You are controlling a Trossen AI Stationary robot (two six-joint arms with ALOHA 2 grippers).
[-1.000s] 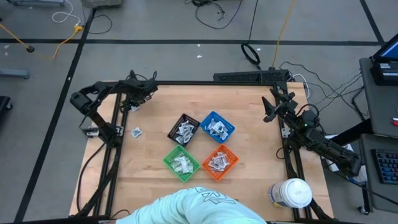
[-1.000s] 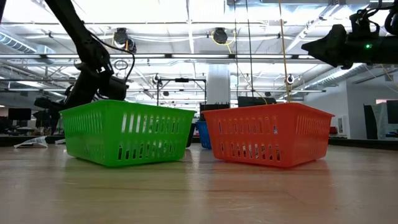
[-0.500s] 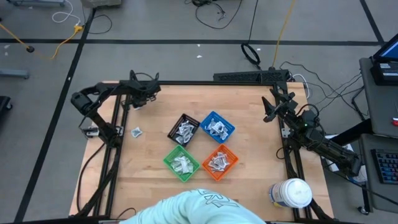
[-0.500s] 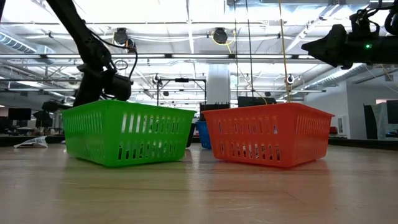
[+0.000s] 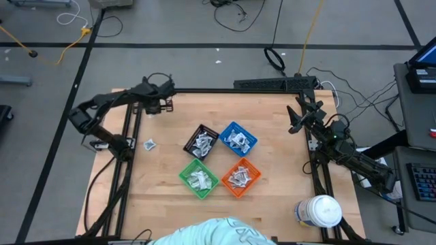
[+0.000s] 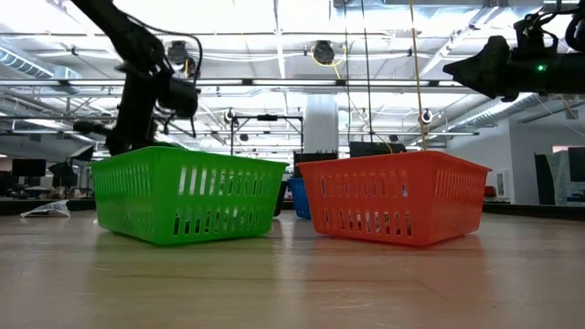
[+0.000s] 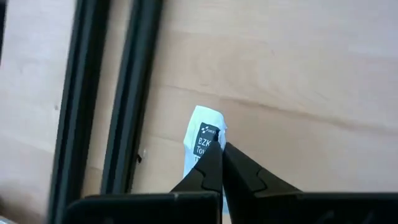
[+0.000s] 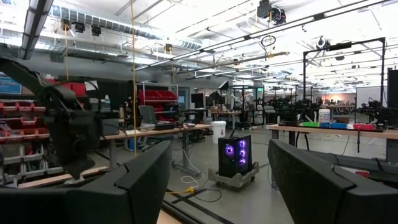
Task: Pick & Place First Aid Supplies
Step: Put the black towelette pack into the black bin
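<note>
Seemingly flat white paper packet

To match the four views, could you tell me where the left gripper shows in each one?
High view: left gripper at the table's far-left corner.
Low view: upper left, above the green bin.
Left wrist view: bottom centre, shut on a white packet.
Right wrist view: cannot tell.
Shared landmark: the green bin.
</note>
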